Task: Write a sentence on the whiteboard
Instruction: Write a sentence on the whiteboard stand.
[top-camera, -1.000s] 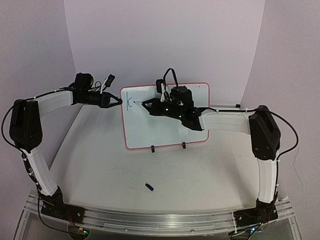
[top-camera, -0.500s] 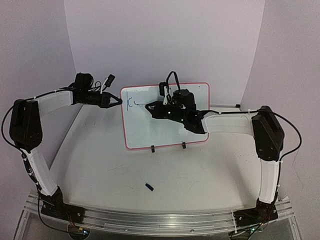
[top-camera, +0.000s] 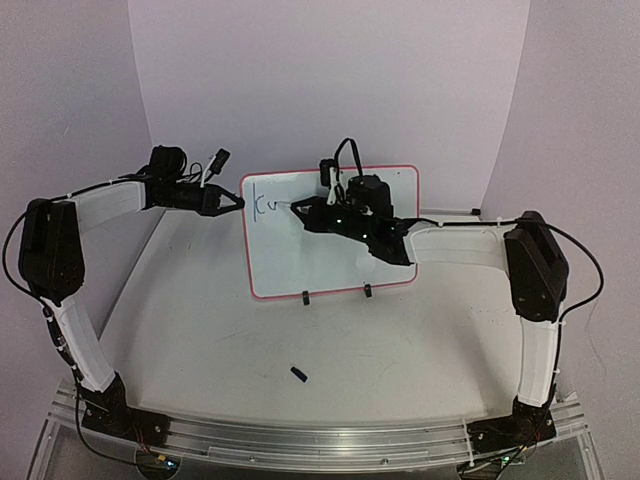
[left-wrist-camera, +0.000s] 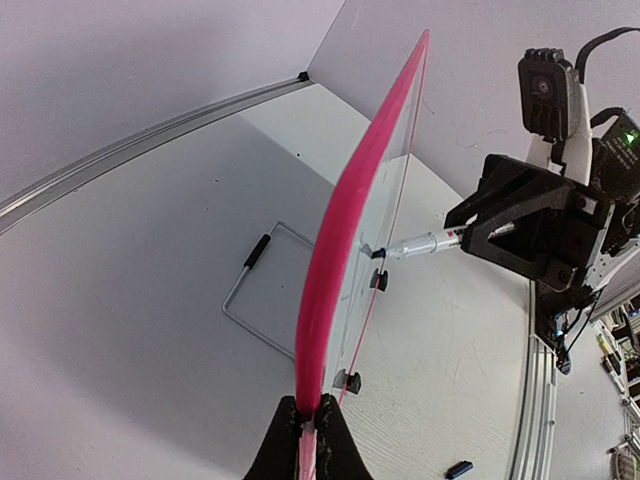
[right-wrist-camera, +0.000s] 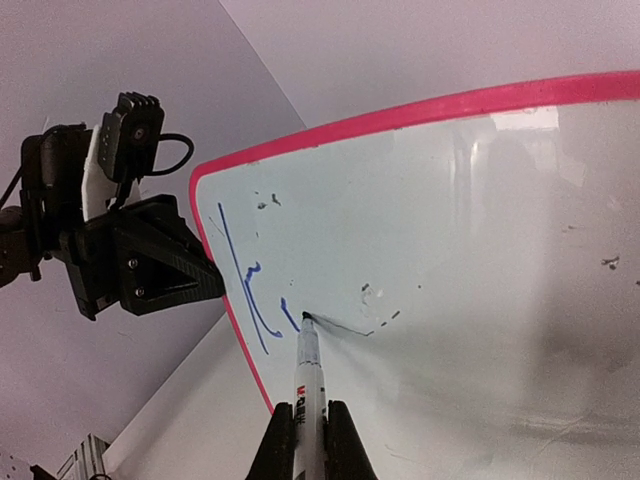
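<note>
Early in writing: just over 1 letter of the sentence (right-wrist-camera: 252, 290) on the upright whiteboard (top-camera: 330, 265), far side of the table (top-camera: 330, 350). Left gripper (left-wrist-camera: 308, 432) clamped on its pink rim. Right gripper (right-wrist-camera: 310, 428) pinching a marker (right-wrist-camera: 309, 365), tip touching the board. Next: finish the 2nd letter with light, even pressure.

The whiteboard (top-camera: 300, 265) is white with a pink-red rim. The start of the sentence (right-wrist-camera: 242, 275) is thin blue lines. The marker (right-wrist-camera: 308, 380) is white with a black tip. The left end effector (left-wrist-camera: 305, 415) and right end effector (right-wrist-camera: 308, 420) are black. The desk (top-camera: 250, 340) is white, with a small dark piece (top-camera: 298, 374) on it.
</note>
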